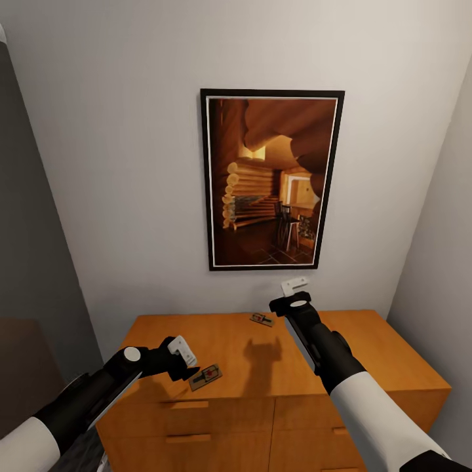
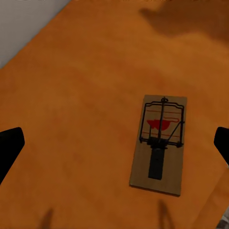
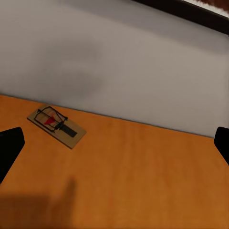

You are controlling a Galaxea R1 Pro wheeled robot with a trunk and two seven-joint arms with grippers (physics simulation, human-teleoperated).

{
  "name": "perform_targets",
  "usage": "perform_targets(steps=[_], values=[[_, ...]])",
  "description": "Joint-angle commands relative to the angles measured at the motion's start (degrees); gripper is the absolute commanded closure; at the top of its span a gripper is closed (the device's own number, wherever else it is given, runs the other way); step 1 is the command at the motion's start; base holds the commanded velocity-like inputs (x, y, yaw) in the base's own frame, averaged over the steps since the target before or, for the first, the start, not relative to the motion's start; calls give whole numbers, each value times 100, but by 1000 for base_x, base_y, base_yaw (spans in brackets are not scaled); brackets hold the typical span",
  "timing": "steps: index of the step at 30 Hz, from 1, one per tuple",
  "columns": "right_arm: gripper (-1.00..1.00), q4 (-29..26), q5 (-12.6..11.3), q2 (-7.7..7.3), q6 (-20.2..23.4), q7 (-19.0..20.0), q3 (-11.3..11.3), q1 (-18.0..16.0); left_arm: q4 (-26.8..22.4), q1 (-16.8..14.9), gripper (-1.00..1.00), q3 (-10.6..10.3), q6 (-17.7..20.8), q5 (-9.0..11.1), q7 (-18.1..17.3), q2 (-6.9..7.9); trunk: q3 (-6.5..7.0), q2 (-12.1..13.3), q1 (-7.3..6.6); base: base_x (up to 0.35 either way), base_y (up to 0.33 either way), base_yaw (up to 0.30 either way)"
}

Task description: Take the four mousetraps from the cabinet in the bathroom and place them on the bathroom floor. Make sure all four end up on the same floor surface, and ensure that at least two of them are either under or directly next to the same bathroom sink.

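Only two traps showed on the cabinet [image 1: 229, 341], whose lower fronts the frame cut off. It stood against a pale wall [image 1: 118, 164] under a framed picture [image 1: 271, 178]. One trap [image 1: 206, 376] lay near the front edge beside the left gripper [image 1: 185, 352], another [image 1: 261, 319] by the wall near the right gripper [image 1: 295, 286]. Both grippers gaped wide, holding nothing.

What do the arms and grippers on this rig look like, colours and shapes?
Both arms have white cylindrical forearm shells that change to matte black wrist housings. The left gripper has black fingers and a pale grey-white bracket on a black body with a round white cap on its joint. The right gripper is built the same way, with a white disc on its wrist. No cables or markings show.
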Motion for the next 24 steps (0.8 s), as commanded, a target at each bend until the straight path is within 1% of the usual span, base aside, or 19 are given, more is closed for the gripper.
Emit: perform_targets(steps=[1,11,24], values=[[-100,3,2,-1,31,-27,13,-3,-6,-3,-100,-11,50,57,10,5,-3,-5,3,24,0,0],[-100,31,3,-1,31,-22,13,-3,-6,-4,-100,9,50,57,10,5,-3,-5,3,134,-39,0],[-100,33,4,-1,31,-22,13,-3,-6,-3,-100,11,50,57,10,5,-3,-5,3,18,-7,0]])
